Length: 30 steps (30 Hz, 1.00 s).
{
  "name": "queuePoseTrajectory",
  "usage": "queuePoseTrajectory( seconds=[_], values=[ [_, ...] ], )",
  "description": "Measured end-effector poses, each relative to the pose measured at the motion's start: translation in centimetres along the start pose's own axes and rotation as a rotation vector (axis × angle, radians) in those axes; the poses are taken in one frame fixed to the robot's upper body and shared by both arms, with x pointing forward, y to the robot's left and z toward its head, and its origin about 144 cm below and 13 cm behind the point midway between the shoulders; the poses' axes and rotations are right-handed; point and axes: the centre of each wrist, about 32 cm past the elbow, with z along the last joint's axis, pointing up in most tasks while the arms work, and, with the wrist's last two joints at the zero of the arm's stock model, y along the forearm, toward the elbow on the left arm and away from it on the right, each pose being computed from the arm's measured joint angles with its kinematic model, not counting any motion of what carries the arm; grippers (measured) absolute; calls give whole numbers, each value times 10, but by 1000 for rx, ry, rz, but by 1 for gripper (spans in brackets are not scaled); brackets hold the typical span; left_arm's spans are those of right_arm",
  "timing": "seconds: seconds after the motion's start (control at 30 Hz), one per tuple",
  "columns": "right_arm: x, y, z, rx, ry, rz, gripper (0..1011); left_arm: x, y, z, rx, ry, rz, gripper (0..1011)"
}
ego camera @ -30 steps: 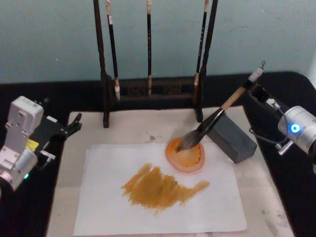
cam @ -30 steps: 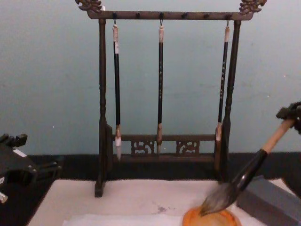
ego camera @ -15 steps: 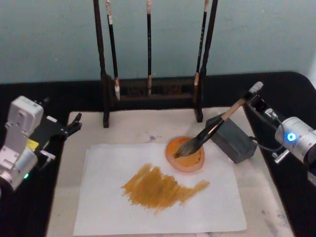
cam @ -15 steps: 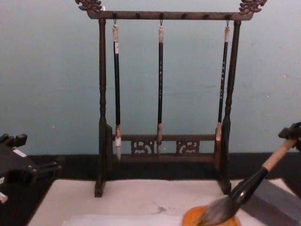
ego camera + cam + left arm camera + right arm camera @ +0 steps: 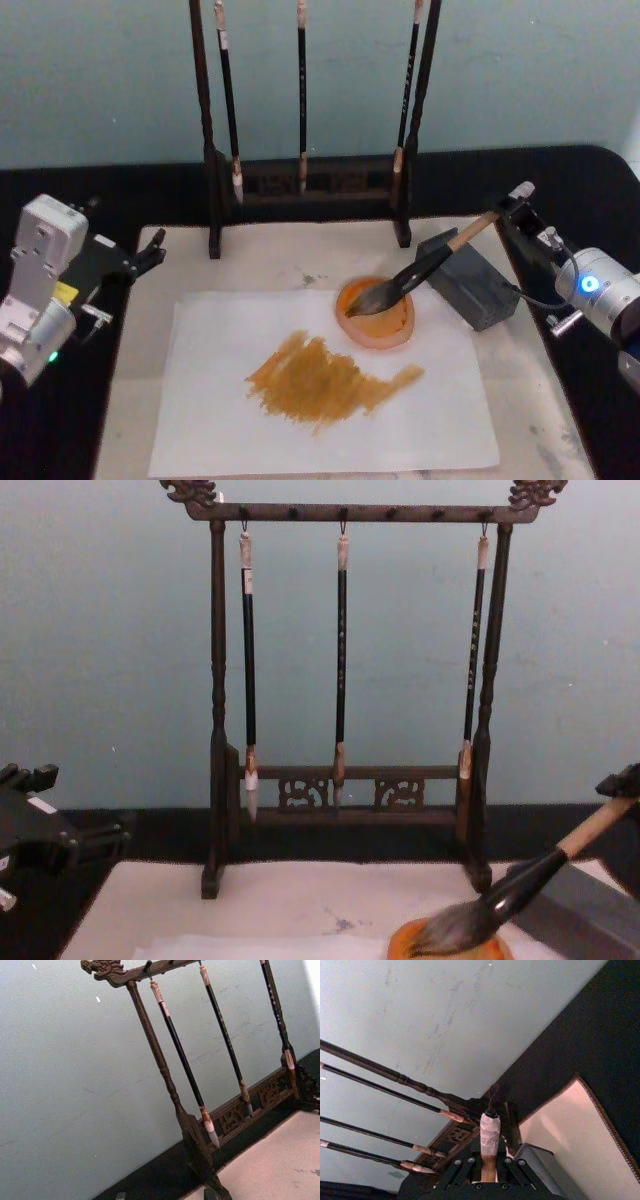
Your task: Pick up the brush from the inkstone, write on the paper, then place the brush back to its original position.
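The brush slants down from the right, its grey-brown bristles lying in the round orange inkstone. My right gripper is shut on the top end of the tan handle, above the table's right side. The taped handle end sticks out between its fingers in the right wrist view. From the chest the brush leans low, bristles on the inkstone. The white paper carries a broad ochre smear. My left gripper is parked open at the mat's far left corner.
A grey block lies right of the inkstone, under the brush's handle. A dark wooden rack with three thin hanging brushes stands along the back. The cream mat lies under the paper on a black tabletop.
The right gripper has come down, tipping the brush flatter. The bristles have settled lower into the inkstone. The left arm has not moved.
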Motion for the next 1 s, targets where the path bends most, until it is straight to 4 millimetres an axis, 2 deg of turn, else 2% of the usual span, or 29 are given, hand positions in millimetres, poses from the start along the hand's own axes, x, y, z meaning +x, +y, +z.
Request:
queuePoseTrajectory(
  seconds=[1.0],
  values=[
    [11, 4, -2, -18, 73, -41, 154, 0, 0, 0, 0, 0, 0, 1010]
  ],
)
